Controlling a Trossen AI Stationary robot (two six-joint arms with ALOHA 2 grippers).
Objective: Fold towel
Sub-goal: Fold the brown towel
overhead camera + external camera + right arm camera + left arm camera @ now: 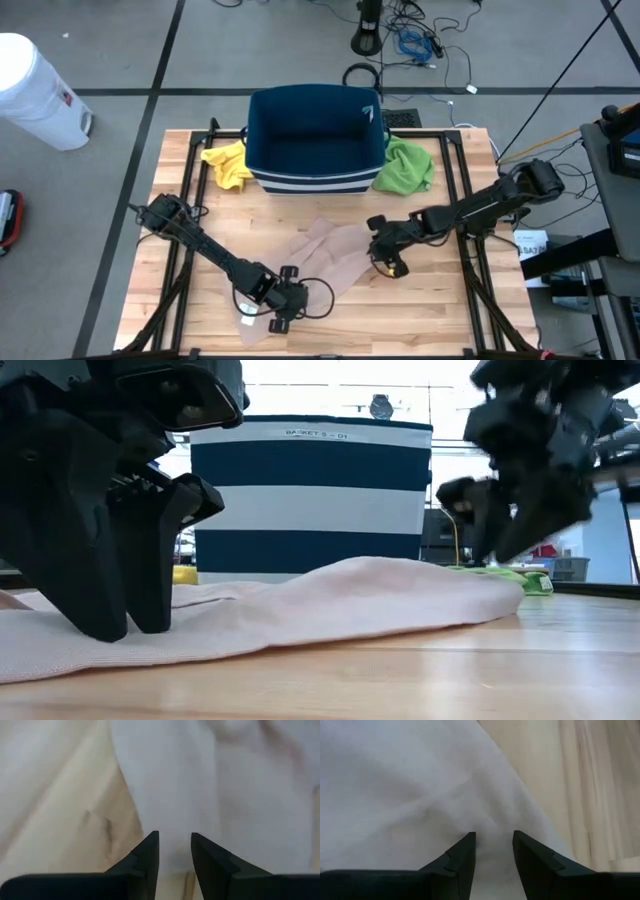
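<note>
A pale pink towel point(335, 255) lies rumpled on the wooden table point(440, 310), in front of a navy-and-white striped basket point(315, 140). The left gripper point(283, 312) is down at the towel's near left corner, its fingers point(462, 857) pressed onto the cloth with a narrow gap between them; a bit of fabric seems to sit in that gap, though I cannot tell whether it is truly pinched. The right gripper point(387, 262) stands at the towel's right edge, jaws likewise slightly parted over the cloth's border, grip unclear. A yellow cloth point(228, 165) lies left of the basket, a green cloth point(405, 165) right of it.
</note>
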